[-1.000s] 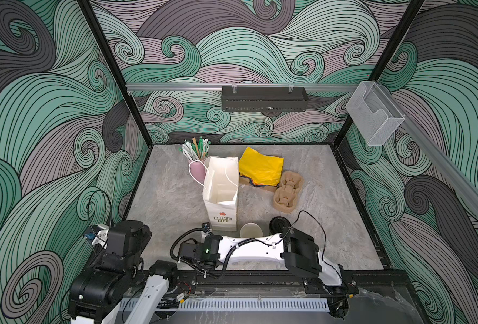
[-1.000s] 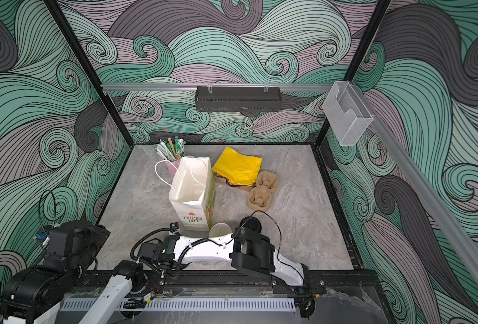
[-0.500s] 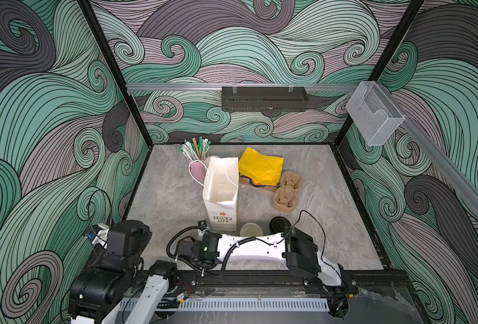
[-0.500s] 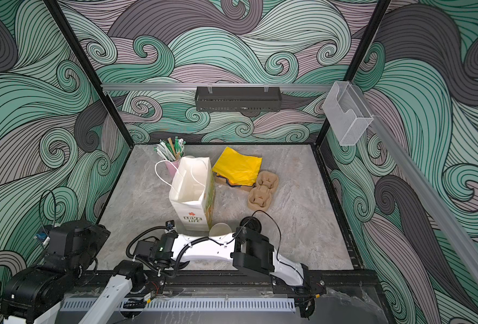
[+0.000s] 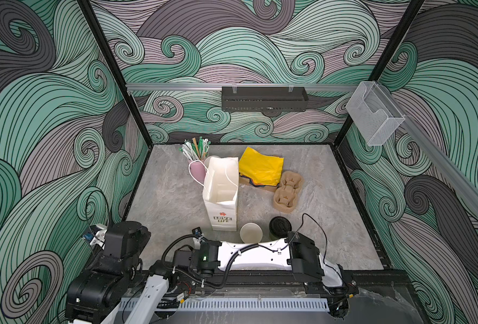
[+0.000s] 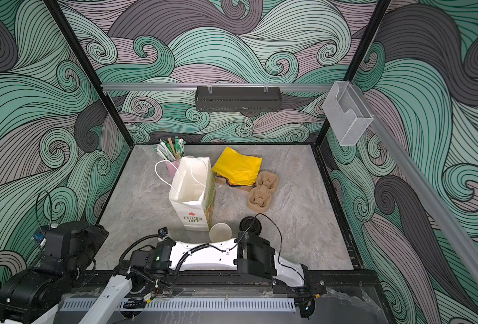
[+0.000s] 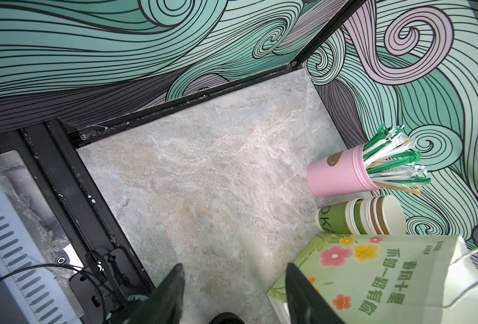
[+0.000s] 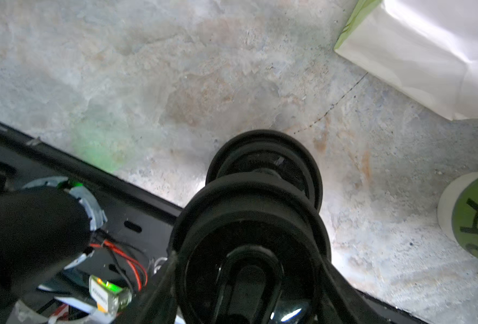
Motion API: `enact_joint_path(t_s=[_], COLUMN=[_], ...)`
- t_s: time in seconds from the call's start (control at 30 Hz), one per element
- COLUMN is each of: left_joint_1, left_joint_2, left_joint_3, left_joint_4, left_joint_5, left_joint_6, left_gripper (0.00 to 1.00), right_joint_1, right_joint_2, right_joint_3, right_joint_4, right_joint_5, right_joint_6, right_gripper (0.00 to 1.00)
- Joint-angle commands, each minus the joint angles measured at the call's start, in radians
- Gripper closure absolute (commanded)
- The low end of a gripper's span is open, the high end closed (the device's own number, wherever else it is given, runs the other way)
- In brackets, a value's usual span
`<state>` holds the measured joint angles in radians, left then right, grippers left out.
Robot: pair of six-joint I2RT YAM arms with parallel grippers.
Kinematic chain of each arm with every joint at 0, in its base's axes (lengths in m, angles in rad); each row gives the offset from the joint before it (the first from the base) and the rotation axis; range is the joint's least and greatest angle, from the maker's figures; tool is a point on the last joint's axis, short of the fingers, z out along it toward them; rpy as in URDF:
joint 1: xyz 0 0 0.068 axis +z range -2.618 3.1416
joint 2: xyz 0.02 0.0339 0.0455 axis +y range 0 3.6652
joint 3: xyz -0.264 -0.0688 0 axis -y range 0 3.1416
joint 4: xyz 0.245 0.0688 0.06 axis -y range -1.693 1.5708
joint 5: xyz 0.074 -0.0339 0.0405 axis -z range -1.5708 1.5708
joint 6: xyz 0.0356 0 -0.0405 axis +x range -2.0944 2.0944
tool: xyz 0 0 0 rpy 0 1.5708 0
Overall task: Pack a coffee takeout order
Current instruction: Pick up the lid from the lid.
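Black plastic fills the right wrist view: the right gripper (image 8: pixel 250 261) has its jaws set on the rim of a round lid (image 8: pixel 249 224), and a second black disc (image 8: pixel 263 165) shows just beyond it. Whether that one is nested with the held lid, I cannot tell. It hangs low over the marbled table (image 5: pixel 170 196) near the front edge; in both top views the gripper is at the left end of its white forearm. The target, as I read it, is the open olive-green cup (image 5: pixel 250 232), upright just in front of the white paper bag (image 5: pixel 221 182), with a lidded cup (image 5: pixel 279 227) right beside it. The left gripper (image 7: pixel 235 266) has its jaws apart with nothing between them, over bare table beside the bag's flowered side. The yellow napkins (image 5: pixel 261 165) wait at the back, next to the pulp cup carrier (image 5: pixel 288 190). To cap the cup well, carry the lid across level, centre it over the cream rim before lowering, then press evenly all round so it seats without crushing the paper wall. That cup is light and looks easy to tip, so the free left gripper could steady it. Keep clear of the bag and the capped neighbour on the way in.
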<state>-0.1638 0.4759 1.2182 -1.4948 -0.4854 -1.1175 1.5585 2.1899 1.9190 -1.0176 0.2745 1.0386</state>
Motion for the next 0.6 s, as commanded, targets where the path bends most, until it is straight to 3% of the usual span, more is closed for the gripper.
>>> enact_joint_path(t_s=[0.0,0.2,0.37,0.57], left_joint_1=[0.008,0.008,0.007,0.008], left_joint_2=[0.005,-0.003,-0.032,-0.069], left_joint_3=[0.028,0.013,-0.067,-0.148], left_joint_4=[-0.039,-0.039,0.021,0.039], left_joint_5=[0.006,0.057,0.188,0.304], left_joint_6=[0.022,0.054,0.128,0.126], left_gripper=[0.41,0.41,0.39,0.39], right_joint_1=[0.035,0.073,0.083,0.07], right_joint_2=[-0.087,-0.225,-0.379,-0.536], right_joint_3=[0.002,-0.101,-0.222,-0.361], right_joint_4=[-0.098,-0.206,-0.29,-0.356], right_joint_5=[0.037,0.062,0.098,0.171], right_joint_6=[0.003,0.104,0.212,0.312], right_gripper=[0.32,0.33,0.34,0.34])
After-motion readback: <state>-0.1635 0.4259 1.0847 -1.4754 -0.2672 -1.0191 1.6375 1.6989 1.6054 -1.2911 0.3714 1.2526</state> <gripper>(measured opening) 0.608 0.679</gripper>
